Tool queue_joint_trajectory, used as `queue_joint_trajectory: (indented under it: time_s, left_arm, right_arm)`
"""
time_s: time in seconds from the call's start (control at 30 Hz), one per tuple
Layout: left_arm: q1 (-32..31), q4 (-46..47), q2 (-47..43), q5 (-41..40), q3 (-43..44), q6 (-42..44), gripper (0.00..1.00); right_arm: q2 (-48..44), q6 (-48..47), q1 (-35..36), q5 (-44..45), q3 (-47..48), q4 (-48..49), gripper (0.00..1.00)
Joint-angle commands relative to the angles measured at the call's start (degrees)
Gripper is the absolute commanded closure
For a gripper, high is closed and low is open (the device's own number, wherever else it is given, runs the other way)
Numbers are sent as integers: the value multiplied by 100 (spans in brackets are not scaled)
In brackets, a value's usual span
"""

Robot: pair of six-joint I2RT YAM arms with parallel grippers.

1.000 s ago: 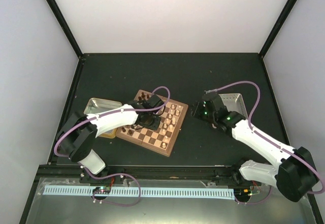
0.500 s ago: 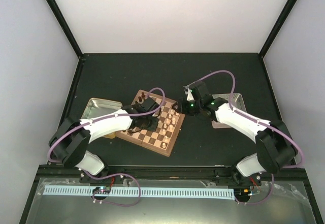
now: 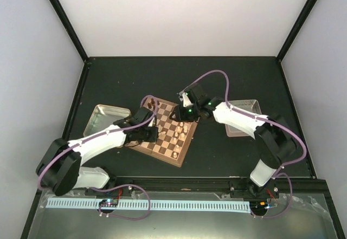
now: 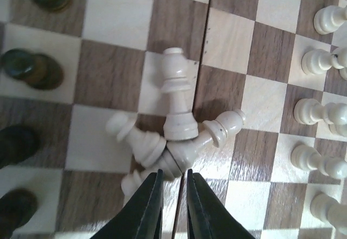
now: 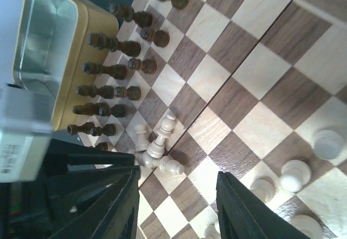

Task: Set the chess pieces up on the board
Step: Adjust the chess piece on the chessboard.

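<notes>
The board (image 3: 174, 157) lies at the table's centre. Three or more cream chess pieces (image 4: 179, 111) lie toppled in a heap on its middle squares, also seen in the right wrist view as a cluster (image 5: 157, 148). More cream pieces (image 4: 317, 60) stand upright along one side, and dark chessmen (image 5: 111, 68) stand in rows on the other. My left gripper (image 4: 173, 173) is slightly open and empty, with its tips right at the heap's edge. My right gripper (image 5: 176, 201) hangs open above the board, with the heap just ahead of its left finger (image 5: 122, 206).
A gold tin tray (image 3: 105, 117) sits left of the board, close behind the dark rows (image 5: 46, 44). A grey square tray (image 3: 251, 108) lies to the right, partly under the right arm. Both arms reach over the board from opposite sides.
The right arm has swung left from the grey tray to above the board, its jaws narrowing a little. The left gripper has pulled back toward the board's near-left side and stayed slightly open.
</notes>
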Motion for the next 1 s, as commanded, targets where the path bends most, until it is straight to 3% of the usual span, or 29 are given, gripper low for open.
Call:
queue_joint_trajectory:
  time_s: [0.0,0.3,0.57,0.97]
  left_arm:
    - [271,61,-680,411,-183,-275,83]
    - [595,0,-1439,581,-466,-477,72]
    - [766,237,-1392,602,-818,-868,79]
    - [843,892,-1003,1081,-1006,-1023,83]
  right_arm:
    - [244,-212,155,-115,284,-209,60]
    - [829,-535,587,339,826,-665,59]
    - [1498,-716,886,774,1452,-1038,59]
    - [2045,-584,1047,1016,1865,-1123,61]
